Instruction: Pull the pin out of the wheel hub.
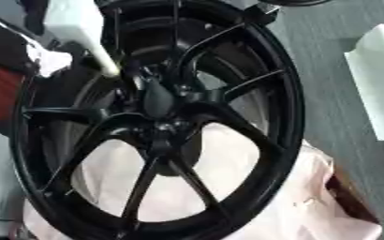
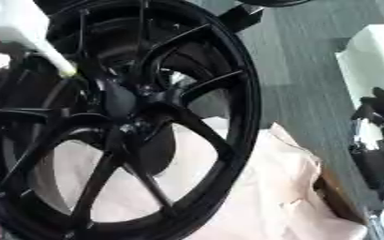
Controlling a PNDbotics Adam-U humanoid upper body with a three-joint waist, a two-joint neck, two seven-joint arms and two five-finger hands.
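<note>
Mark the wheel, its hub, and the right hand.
wheel [image 1: 287, 101]: left eye view, right side of the black rim.
hub [image 1: 158, 101]: left eye view, centre where the spokes meet.
right hand [image 2: 375, 126]: right eye view, dark fingers at right edge.

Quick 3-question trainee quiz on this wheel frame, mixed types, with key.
1. True or false: the wheel is silver.
2. What shows behind the lower spokes? A) pale cloth B) blue tarp C) green mat
3. Is the right hand, at the right edge of the right eye view, touching the wheel or apart from it?

Key: 1 false, it is black. 2 A. 3 apart.
</note>
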